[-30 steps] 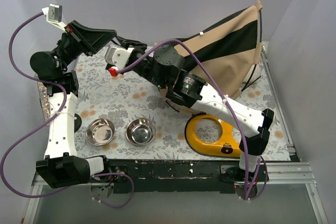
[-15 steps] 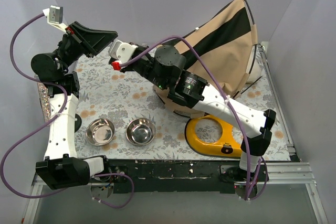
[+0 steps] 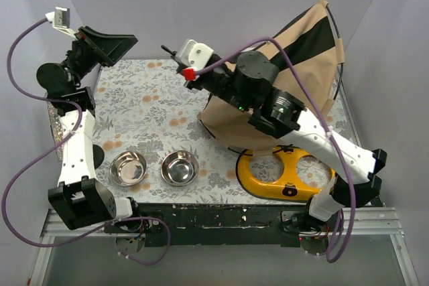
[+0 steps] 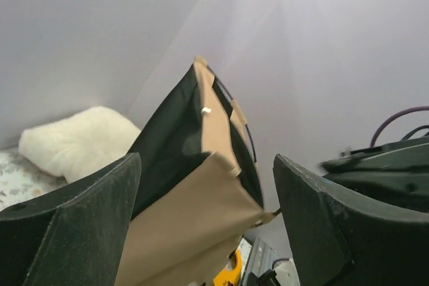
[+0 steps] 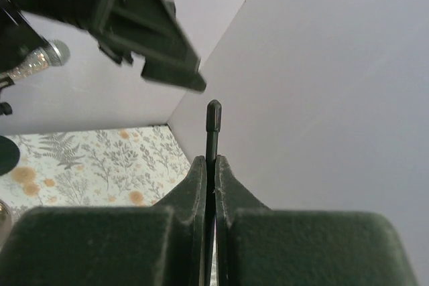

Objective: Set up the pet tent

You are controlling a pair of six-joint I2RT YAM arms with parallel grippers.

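**Overhead and wrist views.** The pet tent is standing at the far right of the table. Its tan fabric is crossed by a black band, and its peak is leaning toward the right-hand wall.

The right arm is reaching across in front of the tent toward the far middle of the table. The right gripper is clenching a thin black rod between its two fingers, and the rod's rounded tip is sticking out past the fingertips. Whether this rod is joined to the tent cannot be told.

The left gripper is hanging raised over the far left corner, fingers spread wide and holding nothing, facing the tent. In the left wrist view the tent's black lining is showing beside the tan outer cloth. A cream cushion is lying beside the tent at the foot of the wall.

Near the front edge, a steel bowl and a second bowl are sitting side by side. A yellow bowl stand is lying to their right, just in front of the tent and partly under the right arm.
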